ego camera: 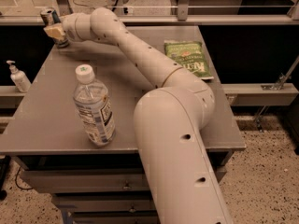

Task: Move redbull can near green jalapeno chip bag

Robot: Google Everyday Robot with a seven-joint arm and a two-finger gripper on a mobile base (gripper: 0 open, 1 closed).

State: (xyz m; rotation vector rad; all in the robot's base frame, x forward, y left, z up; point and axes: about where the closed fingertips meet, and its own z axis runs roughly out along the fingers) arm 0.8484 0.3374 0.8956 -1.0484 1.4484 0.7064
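On the grey table (pixel 44 120) I count one redbull can (pixel 46 16), one green jalapeno chip bag (pixel 188 59) and one clear water bottle (pixel 93 108) with a white cap. One white pump bottle (pixel 18 77) stands on a ledge to the left. The can is at the far left corner, showing its shiny top rim and silver-blue side. The gripper (pixel 55 33) sits right against it; whether it is clamped on the can I cannot tell. The bag lies flat at the far right, well apart from the can. Its white lettering is not readable, nor is the bottle's label.

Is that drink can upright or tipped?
Upright: the redbull can stands rim up, gripper at it, at the far-left corner of the table.
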